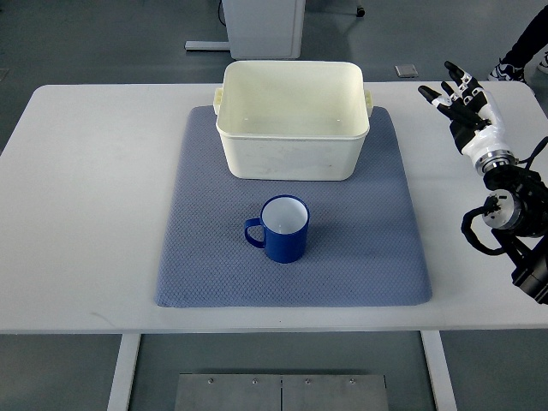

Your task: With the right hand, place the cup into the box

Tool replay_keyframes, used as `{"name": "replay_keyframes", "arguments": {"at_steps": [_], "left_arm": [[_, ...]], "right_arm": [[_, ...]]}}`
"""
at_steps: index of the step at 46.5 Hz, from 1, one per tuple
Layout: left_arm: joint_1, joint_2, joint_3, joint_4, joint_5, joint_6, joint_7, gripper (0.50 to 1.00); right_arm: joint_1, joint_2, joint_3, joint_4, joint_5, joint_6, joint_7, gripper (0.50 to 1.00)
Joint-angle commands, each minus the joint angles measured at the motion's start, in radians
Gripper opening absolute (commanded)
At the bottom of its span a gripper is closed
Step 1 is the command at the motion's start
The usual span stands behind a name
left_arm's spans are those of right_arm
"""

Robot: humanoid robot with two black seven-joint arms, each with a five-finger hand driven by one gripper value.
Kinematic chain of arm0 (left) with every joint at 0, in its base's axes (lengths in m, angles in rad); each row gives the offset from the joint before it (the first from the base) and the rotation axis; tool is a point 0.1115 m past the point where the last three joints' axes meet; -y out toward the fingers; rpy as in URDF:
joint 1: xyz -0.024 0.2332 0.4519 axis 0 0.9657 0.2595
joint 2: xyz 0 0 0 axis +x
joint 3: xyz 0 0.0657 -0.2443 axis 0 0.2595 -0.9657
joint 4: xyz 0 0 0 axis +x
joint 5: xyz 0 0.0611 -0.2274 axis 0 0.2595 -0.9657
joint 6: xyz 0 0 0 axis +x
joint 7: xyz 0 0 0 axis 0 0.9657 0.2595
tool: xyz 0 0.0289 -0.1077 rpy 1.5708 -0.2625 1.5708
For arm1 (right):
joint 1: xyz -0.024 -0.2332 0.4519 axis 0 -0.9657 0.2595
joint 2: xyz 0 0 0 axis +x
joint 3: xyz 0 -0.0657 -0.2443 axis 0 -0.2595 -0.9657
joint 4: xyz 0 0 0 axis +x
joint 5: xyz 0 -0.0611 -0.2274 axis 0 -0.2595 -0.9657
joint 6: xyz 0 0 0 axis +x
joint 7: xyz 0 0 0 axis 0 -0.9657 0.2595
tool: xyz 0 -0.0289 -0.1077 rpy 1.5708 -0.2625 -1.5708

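A blue enamel cup (283,228) with a white inside stands upright on the blue-grey mat (205,257), its handle pointing left. Behind it on the mat sits the cream plastic box (293,120), open at the top and holding nothing. My right hand (458,96) hovers over the table's far right side, well to the right of the box and far from the cup, with its fingers stretched out and holding nothing. Its arm (514,214) runs in from the right edge. No left arm shows.
The mat lies on a white table (86,197). A white pedestal base (261,26) stands on the floor behind the box. A person's leg and shoe (518,56) show at the top right corner.
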Motion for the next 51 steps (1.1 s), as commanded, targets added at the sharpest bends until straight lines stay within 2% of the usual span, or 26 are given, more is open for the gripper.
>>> {"name": "replay_keyframes", "arguments": {"at_steps": [1, 51], "left_arm": [[0.0, 0.0, 0.0, -0.001, 0.0, 0.0, 0.0, 1.0], [0.0, 0.0, 0.0, 0.0, 0.0, 0.0, 0.0, 1.0]], "right_arm": [[0.006, -0.001, 0.0, 0.0, 0.0, 0.0, 0.0, 1.0], [0.024, -0.001, -0.002, 0.004, 0.0, 0.0, 0.0, 1.0]]}}
